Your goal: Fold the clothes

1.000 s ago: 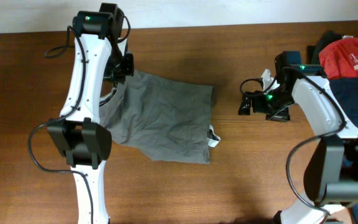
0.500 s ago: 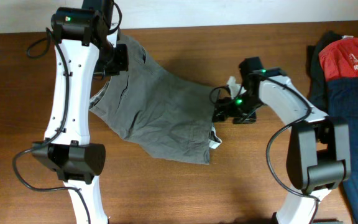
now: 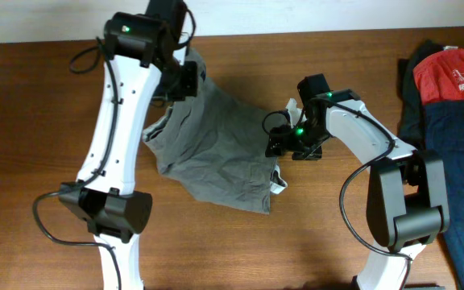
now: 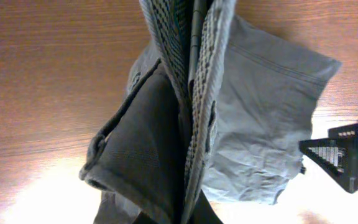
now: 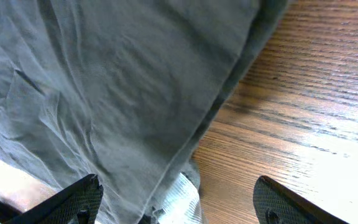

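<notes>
The grey shorts (image 3: 224,149) lie wrinkled on the wooden table (image 3: 337,225), with the far left part lifted. My left gripper (image 3: 185,76) is shut on the shorts' waistband and holds it up; in the left wrist view the fabric (image 4: 191,93) hangs from the jaws. My right gripper (image 3: 274,145) is open at the shorts' right edge; its fingers straddle the hem and white tag (image 5: 182,193), with the cloth (image 5: 117,81) filling the left of the right wrist view.
A pile of other clothes, red (image 3: 453,76) and dark blue (image 3: 461,161), lies at the table's right edge. A white wall strip runs along the far edge.
My left gripper moved right with the lifted waistband, pulling the shorts' left part inward. My right gripper moved left from the bare table onto the shorts' right edge.
</notes>
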Controlling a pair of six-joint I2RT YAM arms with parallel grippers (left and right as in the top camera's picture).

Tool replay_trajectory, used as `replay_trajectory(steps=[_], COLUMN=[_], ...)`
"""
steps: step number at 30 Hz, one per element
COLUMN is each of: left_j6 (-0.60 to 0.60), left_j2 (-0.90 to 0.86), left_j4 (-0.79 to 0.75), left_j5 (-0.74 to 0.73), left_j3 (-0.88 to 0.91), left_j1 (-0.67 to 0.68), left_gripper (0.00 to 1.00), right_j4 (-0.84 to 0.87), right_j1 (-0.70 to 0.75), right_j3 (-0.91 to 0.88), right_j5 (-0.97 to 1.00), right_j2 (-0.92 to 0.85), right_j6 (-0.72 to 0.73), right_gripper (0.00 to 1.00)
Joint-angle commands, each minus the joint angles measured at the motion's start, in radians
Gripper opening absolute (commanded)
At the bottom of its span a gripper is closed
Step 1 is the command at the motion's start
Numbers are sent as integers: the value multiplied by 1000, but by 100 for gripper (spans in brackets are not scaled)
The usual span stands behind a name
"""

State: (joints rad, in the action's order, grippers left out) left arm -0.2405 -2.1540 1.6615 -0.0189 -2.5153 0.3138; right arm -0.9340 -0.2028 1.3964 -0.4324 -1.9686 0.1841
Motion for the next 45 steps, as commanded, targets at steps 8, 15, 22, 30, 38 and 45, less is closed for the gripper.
replay_trajectory(steps=[8,15,22,30,38,45], left_j6=[-43,-62,-62,-62,-62,-62], left_j2=[24,24,24,24,24,24], left_j4=[-1,-14,-30,-34,-34,-50], left_j5=[-22,-23,-22,-22,-23,-142], left_j3=[-5,-2,-2,-2,-2,-2], left_j1=[127,170,170,170,170,171], left_gripper=[1,1,1,1,1,4], right_j4=[31,42,41,-23,-146,-170], right_j1=[0,8,22,87,241,288], right_j3=[-7,-7,-7,51,137,125], right_j5=[25,26,25,64,78,86], right_j2=[-18,-18,-18,-8,4,-2], right_j6=[61,61,61,94,69,23], right_gripper=[87,90,90,99,99,99])
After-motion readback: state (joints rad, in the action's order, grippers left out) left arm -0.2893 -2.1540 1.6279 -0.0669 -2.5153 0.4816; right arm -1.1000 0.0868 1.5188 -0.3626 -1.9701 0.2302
